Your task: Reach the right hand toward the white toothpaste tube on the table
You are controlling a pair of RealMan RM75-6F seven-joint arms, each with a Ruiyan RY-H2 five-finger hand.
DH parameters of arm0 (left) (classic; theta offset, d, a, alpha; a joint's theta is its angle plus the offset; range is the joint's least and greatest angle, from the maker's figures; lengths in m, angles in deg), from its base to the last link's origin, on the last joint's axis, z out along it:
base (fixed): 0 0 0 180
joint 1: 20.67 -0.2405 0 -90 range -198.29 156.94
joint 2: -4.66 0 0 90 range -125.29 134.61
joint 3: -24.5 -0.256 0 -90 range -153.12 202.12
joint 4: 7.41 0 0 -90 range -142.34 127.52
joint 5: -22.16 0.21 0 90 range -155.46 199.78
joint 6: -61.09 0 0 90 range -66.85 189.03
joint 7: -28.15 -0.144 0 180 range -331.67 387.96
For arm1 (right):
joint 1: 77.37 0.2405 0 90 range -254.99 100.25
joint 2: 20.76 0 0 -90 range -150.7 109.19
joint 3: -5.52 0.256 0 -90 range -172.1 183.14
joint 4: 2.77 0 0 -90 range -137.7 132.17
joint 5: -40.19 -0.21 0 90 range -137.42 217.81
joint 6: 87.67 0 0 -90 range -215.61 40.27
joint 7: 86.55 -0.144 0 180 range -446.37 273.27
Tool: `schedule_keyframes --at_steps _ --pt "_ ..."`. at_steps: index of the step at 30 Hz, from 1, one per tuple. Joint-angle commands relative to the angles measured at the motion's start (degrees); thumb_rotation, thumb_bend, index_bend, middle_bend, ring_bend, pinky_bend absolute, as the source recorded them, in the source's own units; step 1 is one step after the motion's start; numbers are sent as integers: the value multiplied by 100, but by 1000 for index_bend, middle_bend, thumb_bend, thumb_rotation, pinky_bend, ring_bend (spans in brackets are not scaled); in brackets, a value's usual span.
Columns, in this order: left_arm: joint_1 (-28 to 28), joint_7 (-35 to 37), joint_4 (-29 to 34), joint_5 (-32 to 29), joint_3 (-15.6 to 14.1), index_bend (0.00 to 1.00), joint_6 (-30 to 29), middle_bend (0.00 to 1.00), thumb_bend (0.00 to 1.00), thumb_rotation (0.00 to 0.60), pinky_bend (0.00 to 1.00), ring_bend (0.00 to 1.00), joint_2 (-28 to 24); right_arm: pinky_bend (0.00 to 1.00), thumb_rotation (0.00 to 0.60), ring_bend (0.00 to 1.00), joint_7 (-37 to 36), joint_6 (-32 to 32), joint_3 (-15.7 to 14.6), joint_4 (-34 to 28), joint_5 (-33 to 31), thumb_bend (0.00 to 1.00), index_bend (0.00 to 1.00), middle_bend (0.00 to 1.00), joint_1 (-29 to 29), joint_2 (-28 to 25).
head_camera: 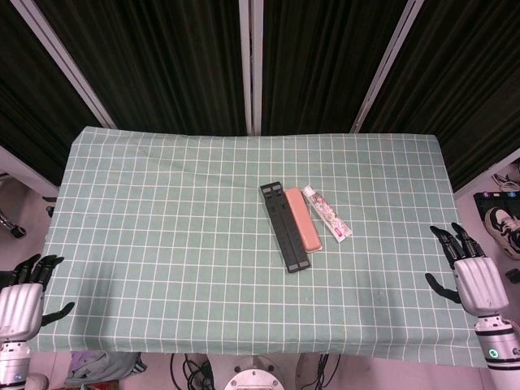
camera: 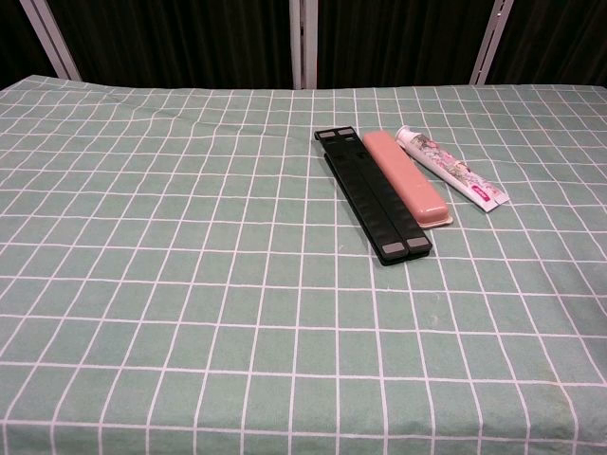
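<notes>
The white toothpaste tube (head_camera: 326, 213) (camera: 452, 169) lies flat on the green checked cloth, right of centre, its cap toward the far side. My right hand (head_camera: 467, 266) hovers at the table's right edge, well to the right of and nearer than the tube, its fingers apart and holding nothing. My left hand (head_camera: 24, 291) sits at the near left corner, off the table's edge, fingers apart and empty. Neither hand appears in the chest view.
A pink case (head_camera: 302, 219) (camera: 407, 177) lies directly left of the tube, almost touching it. A long black bar (head_camera: 284, 225) (camera: 374, 194) lies left of the case. The green checked tablecloth (head_camera: 162, 211) covers the table. Shoes (head_camera: 504, 218) sit on the floor at right.
</notes>
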Motion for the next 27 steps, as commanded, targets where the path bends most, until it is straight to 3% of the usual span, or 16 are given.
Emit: schedule_keyframes --at_steps 1,10,13,19,22,27 --pt "31 -2 -9 -26 8 204 48 171 8 600 152 97 10 199 600 24 36 -59 31 -5 -15 177 92 151 24 18" --pt "42 20 -17 -31 -8 204 42 171 8 600 152 97 21 199 600 24 94 -378 206 -81 -89 176 91 153 224 48" --pt "13 54 -33 12 -24 203 -36 171 7 600 152 97 38 205 600 24 146 -873 407 -183 -350 176 81 155 532 107" --pt "-65 153 -105 105 -88 204 -179 171 7 600 152 97 99 272 600 27 809 -2469 1110 -526 -1801 103 29 157 1538 469" --pt "-131 225 -182 120 -127 204 -255 171 7 600 152 97 135 281 600 27 1601 -3112 1361 -422 -2754 62 7 152 2123 815" --pt "-207 354 -314 64 -159 204 -281 171 7 600 152 97 170 281 600 27 2653 -3290 1587 -83 -4024 56 0 144 2811 1516"
